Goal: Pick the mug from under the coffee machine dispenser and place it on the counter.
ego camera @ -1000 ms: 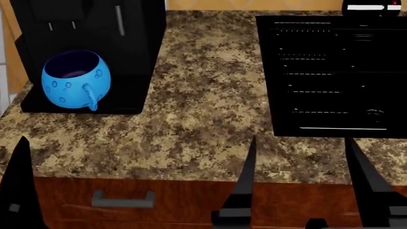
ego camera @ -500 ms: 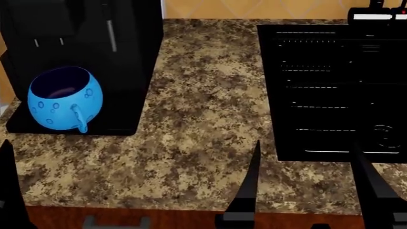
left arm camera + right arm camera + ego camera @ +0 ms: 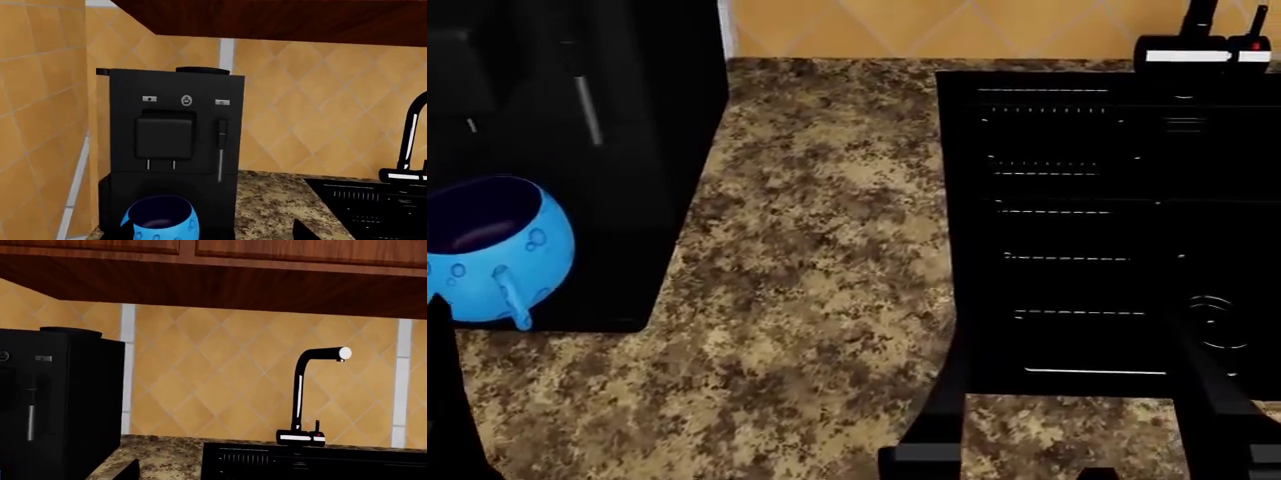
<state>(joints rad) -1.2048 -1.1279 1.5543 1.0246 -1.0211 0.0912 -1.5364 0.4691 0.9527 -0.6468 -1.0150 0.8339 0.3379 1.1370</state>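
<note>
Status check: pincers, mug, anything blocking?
Both pincers low, clear of mug; grip states unreadable. Mug upright on coffee machine tray, under spouts. Counter open beside it.

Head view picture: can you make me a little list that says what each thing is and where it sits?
mug: bright blue, dark inside, upright on the machine's black base, handle facing the camera
coffee machine dispenser: big black box at the left, mug under its spouts
counter: speckled brown stone, bare between machine and black grid
black grid panel: flat, at the right
faucet: black, behind the panel
left gripper: only a dark tip at the edge, jaws unclear
right gripper: jaws apart, holding nothing
</note>
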